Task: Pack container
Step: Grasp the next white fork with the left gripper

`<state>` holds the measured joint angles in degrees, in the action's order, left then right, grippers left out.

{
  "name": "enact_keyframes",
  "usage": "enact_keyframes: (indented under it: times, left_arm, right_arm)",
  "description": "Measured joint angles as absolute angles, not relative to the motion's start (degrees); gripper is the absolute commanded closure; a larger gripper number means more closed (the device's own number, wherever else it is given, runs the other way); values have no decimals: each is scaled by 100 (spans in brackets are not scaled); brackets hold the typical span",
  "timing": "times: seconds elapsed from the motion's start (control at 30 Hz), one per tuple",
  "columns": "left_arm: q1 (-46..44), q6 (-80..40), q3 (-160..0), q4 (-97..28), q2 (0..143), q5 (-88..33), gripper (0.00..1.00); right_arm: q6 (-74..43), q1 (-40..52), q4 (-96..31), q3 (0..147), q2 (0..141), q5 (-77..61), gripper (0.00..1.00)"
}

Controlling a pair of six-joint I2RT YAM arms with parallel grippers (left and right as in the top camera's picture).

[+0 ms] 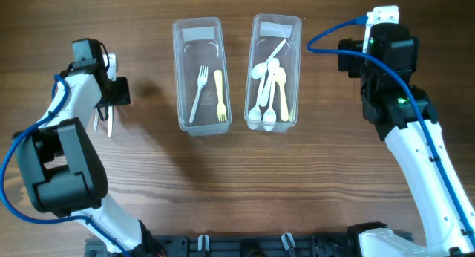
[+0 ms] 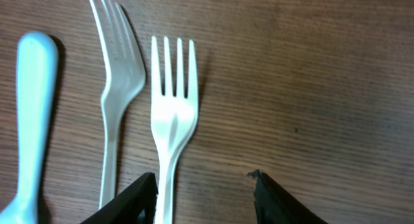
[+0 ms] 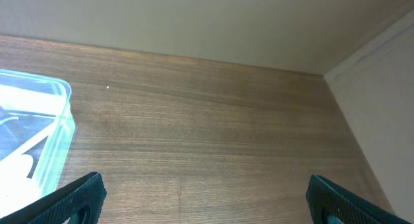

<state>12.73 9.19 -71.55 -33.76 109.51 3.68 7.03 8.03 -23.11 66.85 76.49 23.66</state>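
The left hand (image 2: 204,199) hangs low over the left side of the worktop (image 1: 297,183). Its jaws stand moderately apart and grip nothing. Three loose pieces lie side by side beneath it, tines pointing away from the hand. The loose fork (image 2: 171,114), white, runs its handle in between the fingers, close beside the left finger (image 2: 132,201); whether the two touch I cannot tell. Just left of it lies a white fork (image 2: 119,75), its handle passing outside that finger. Further left is a pale handle (image 2: 29,107), possibly a spoon's, though its other end is cut off by the frame.

Two clear containers stand side by side at the far middle of the worktop. The left container (image 1: 197,36) holds a white fork (image 1: 199,93) and a yellow fork (image 1: 220,93), lying lengthwise and apart. The right container (image 1: 276,28) holds a heap of spoons (image 1: 269,90), white and cream, overlapping.

The right hand (image 3: 210,208) is at the far right, just right of the right container. Its jaws are spread wide and empty over bare wood.
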Motion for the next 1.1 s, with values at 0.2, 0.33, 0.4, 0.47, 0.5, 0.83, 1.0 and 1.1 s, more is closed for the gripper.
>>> enact_keyframes:
  times: [0.2,0.33,0.4,0.47,0.5,0.83,1.0,1.1]
  left_arm:
    - [1341,1028,-7157,-3253,10980,454,49]
    - [1367,1044,-7157,-3208,11168,469,49]
    - [1367,1046,-7155,-3205,11332,467,50]
    - [1367,1048,-7161,-3164,11349,464,50]
    - [1367,1048,-7161,-3162,11360,467,53]
    - [1369,1131,-7161,-3280,11369,467,96]
    - [1367,1109,-7164,-3323,11369,467,96]
    - [1302,991,-7164,-3433,11316,471,96]
  right_arm:
    - [703,803,-2311,6685,7651,2368,0]
    - [703,803,-2311,6685,7649,2368,0]
    - [703,803,-2311,6685,7649,2366,0]
    - [703,803,-2311,6685,7649,2368,0]
    - [703,803,-2309,6685,7649,2368,0]
    - [703,803,-2309,6685,7649,2368,0]
    - [703,803,-2309,6685,7649,2368,0]
    - [703,803,-2311,6685,7649,2368,0]
